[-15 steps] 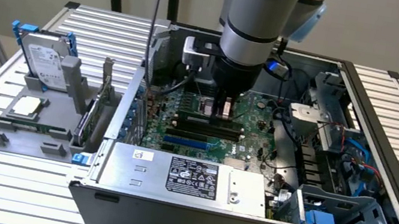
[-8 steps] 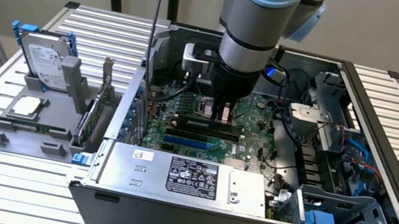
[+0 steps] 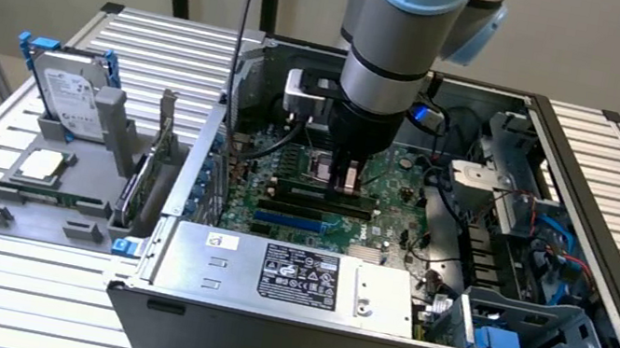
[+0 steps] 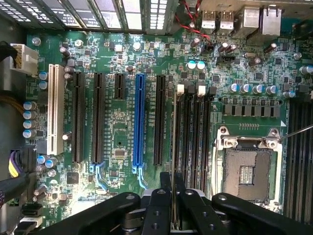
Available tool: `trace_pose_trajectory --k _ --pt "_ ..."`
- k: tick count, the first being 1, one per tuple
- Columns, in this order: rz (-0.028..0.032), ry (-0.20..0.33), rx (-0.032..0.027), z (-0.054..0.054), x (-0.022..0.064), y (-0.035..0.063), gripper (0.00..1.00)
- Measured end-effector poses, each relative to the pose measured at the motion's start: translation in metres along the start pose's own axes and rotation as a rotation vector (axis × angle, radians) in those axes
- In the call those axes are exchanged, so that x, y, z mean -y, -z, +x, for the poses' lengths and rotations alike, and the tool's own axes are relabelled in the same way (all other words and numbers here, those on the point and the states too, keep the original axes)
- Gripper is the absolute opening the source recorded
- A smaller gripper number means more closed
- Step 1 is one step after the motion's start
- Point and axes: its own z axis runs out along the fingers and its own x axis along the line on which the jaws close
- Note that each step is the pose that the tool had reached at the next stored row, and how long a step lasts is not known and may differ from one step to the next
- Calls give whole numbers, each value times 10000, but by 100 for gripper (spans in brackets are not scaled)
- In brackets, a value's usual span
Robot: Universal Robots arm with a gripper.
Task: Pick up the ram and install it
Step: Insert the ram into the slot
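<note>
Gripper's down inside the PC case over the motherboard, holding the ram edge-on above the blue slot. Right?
Not quite. The gripper is inside the case over the motherboard with the ram held edge-on, but the wrist view shows it lined up with the black memory slots beside the processor socket, not above the blue slot.

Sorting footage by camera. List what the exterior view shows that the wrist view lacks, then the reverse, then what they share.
Exterior only: the hard drive, the silver processor chip on the grey holder, and the power supply.

Wrist only: the white slot and the empty processor socket.

Both: the green motherboard, the blue slot and the claw gripping the ram edge-on over the memory slots.
</note>
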Motion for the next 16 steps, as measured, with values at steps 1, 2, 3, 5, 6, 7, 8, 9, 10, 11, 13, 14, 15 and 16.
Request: trace_pose_trajectory --k 1,2,3,5,6,7,8,9,10,11,13,14,15,16 --pt "0 -2 -1 -10 0 -2 13" --pt "0 -5 -3 -26 0 -3 13" --pt "0 -10 -9 -39 0 -4 13" --pt "1 -19 -32 -49 0 -7 13" --pt "1 -25 -48 -52 0 -11 13" --pt "3 -35 -77 -56 0 -16 13" --pt "3 -44 -108 -61 0 -23 13" --pt "3 -53 -138 -68 1 -30 13" --pt "4 -62 -165 -75 1 -37 13" --pt "4 -73 -187 -83 1 -44 13" --pt "5 -93 -222 -101 2 -55 13" --pt "6 -102 -238 -108 2 -61 13" --pt "9 -114 -252 -113 3 -69 13" --pt "12 -125 -264 -117 3 -74 13"
